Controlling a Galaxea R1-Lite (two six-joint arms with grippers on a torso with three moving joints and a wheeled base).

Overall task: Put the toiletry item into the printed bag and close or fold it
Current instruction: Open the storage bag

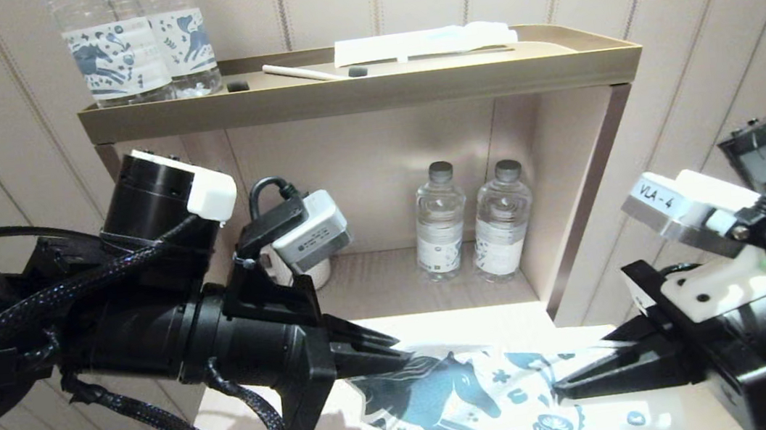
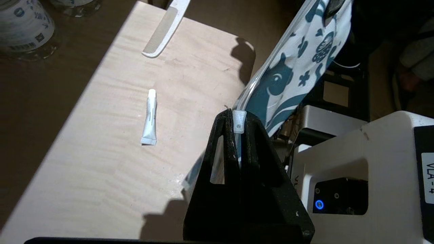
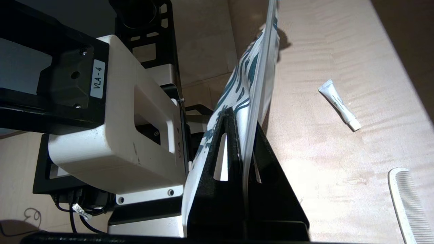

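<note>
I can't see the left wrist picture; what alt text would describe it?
The left gripper, fingers shut, pinches the zip slider at the edge of the printed bag, held up above a pale wooden table. On the table lie a small white tube and a white comb.

Head view: tabletop (image 1: 440,325) blown out to near white under hard light from above, and the printed bag (image 1: 479,400) catches the same glare. Shelf recess (image 1: 378,172) evenly lit, soft. Wide-angle bowing along the frame edges. Left wrist view: bright tabletop band, dark surroundings, crisp shadows; the small tube (image 2: 149,118) stays sharp. Right wrist view: warm cast, and the fingers (image 3: 223,162) are black silhouettes.
</note>
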